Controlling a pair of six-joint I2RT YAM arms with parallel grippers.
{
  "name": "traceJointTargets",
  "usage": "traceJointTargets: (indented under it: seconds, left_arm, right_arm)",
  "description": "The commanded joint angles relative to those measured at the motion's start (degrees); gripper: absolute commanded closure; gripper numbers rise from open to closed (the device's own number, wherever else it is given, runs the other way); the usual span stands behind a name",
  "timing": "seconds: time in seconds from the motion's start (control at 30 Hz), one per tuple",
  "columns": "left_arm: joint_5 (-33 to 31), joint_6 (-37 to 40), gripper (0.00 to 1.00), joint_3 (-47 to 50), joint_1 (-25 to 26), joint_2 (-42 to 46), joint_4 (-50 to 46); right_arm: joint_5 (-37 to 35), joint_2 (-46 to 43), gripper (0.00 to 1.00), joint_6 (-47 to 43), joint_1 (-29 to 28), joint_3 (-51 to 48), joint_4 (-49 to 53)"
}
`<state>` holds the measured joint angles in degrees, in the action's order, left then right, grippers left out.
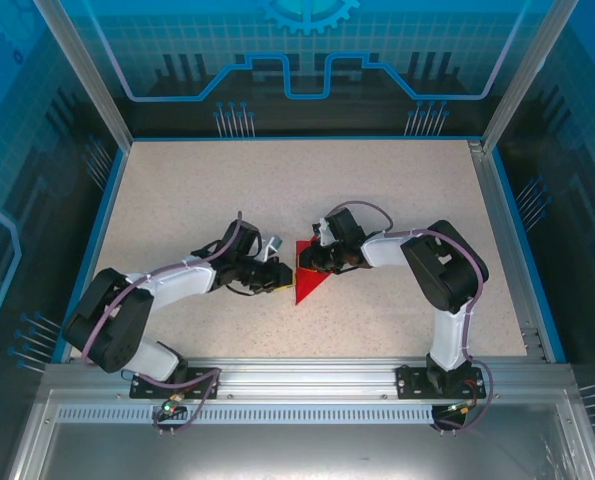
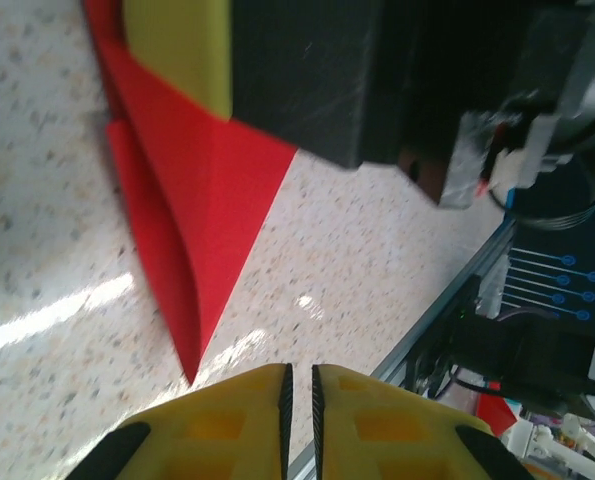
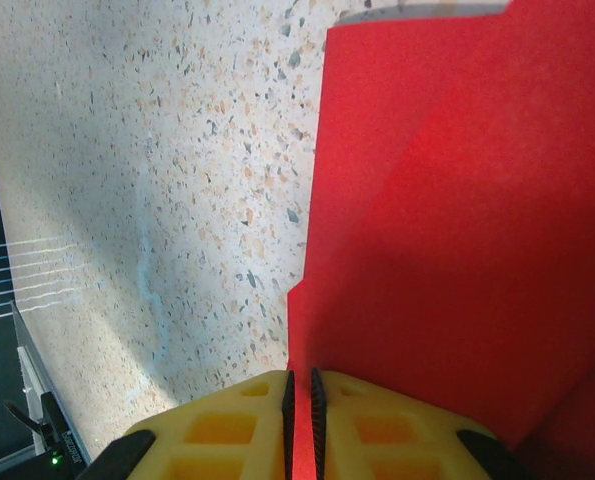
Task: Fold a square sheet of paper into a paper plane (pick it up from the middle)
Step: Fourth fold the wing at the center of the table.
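At the middle of the table (image 1: 397, 190), the square sheet of paper (image 1: 307, 277) lies flat as a folded triangle with layered flaps, so the work looks mid-fold and well short of a dart. On the paper's upper part the right gripper (image 1: 320, 260) bears down with its fingers pressed together; whether they nip an edge I cannot tell. Just left of the paper, the left gripper (image 2: 299, 375) hovers with its fingers nearly together on nothing. Its next move is probably to catch a free edge near the paper's point, where the right gripper's bulk crowds the approach.
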<state>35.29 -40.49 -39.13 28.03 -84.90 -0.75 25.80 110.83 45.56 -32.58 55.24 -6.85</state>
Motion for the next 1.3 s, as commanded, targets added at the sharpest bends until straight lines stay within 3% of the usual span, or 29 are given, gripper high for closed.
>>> traceJointTargets:
  seconds: [0.0, 0.33, 0.7, 1.27]
  left_arm:
    - [2.06, -5.48, 0.83, -0.73, 0.51, -2.95, 8.70]
    - [3.70, -6.78, 0.83, -4.10, 2.20, -12.99, 13.82]
    - [0.95, -3.21, 0.83, -4.09, 2.81, -18.94, 8.62]
    - [-0.70, 4.14, 0.87, -0.68, 4.37, -15.84, -3.86]
  right_arm:
    - [-5.11, 4.07, 0.84, -1.88, 0.05, -1.24, 6.87]
    - [-4.92, 4.14, 0.84, -1.76, 0.06, -1.10, 6.86]
    - [-5.15, 4.33, 0.84, -2.08, 0.12, -0.85, 7.81]
    - [-5.70, 4.53, 0.84, -1.89, 0.07, -0.82, 8.43]
